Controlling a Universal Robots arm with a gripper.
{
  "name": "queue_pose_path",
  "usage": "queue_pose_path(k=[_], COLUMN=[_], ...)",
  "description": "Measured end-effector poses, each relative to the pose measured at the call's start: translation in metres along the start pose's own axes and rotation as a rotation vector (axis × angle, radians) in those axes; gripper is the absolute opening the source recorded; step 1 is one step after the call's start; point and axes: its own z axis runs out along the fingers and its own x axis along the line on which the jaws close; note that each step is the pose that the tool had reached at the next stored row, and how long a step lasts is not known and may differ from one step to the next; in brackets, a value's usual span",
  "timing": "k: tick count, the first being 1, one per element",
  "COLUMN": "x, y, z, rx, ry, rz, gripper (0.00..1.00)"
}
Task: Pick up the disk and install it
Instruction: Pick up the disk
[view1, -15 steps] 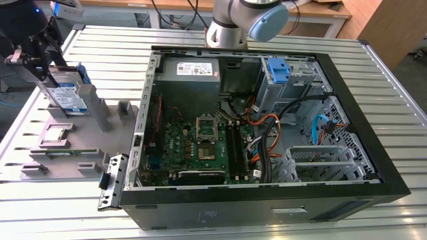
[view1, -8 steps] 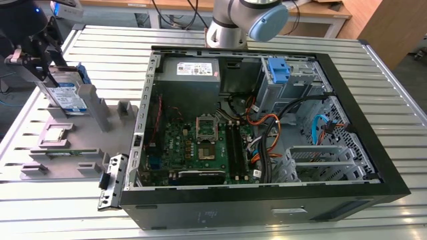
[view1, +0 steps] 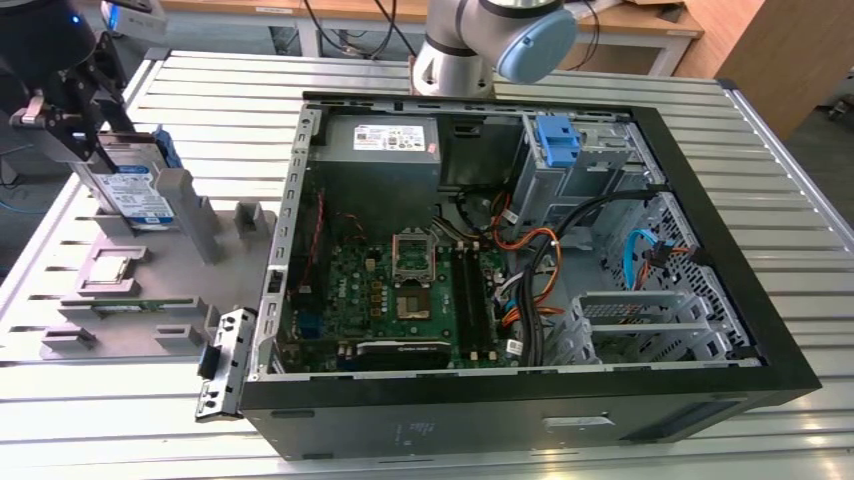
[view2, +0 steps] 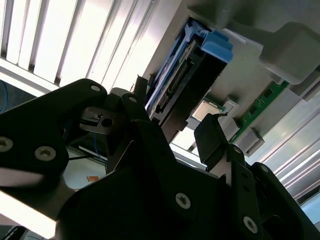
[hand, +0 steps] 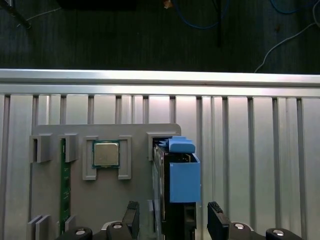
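— Two questions: where to find the disk (hand: 176, 182), and how to call the gripper (hand: 173, 212)?
— Standing on edge in a slot of the grey fixture (hand: 100, 200), framed in blue plastic. As for the gripper: right over that same slot, part open, holding nothing.
— Touching the disk?
— No. Going by the first wrist view, can make out one of the fingers (hand: 131, 217) to each side of the disk, with a gap on both sides.
— Anything else on the fixture?
— Yes: a square chip (hand: 106, 154) seated in a pocket beside the disk's slot, and a green memory stick (hand: 62, 185) lying beyond the chip, further from the disk.
— And next to the fixture?
— An open computer case (view1: 467, 425), just beside the fixture on the exterior view's right, lying flat with the motherboard (view1: 400, 290) exposed. Resting, like the fixture, on a slatted metal table (view1: 227, 110).
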Motion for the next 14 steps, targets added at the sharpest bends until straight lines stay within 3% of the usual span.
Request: queue_pose_path(k=[3,6,14], x=[-0.0008,-0.0011,-0.0003], y=[0.0000,0.0000,0.0000], z=[0.0002,0.0002,0.0002], rx=[-0.0001,-0.0003,-0.0002], ry=[-0.0018,-0.0103,-0.0106], rz=[0.000,0.000,0.000], gripper=[0.65,0.65,0.65])
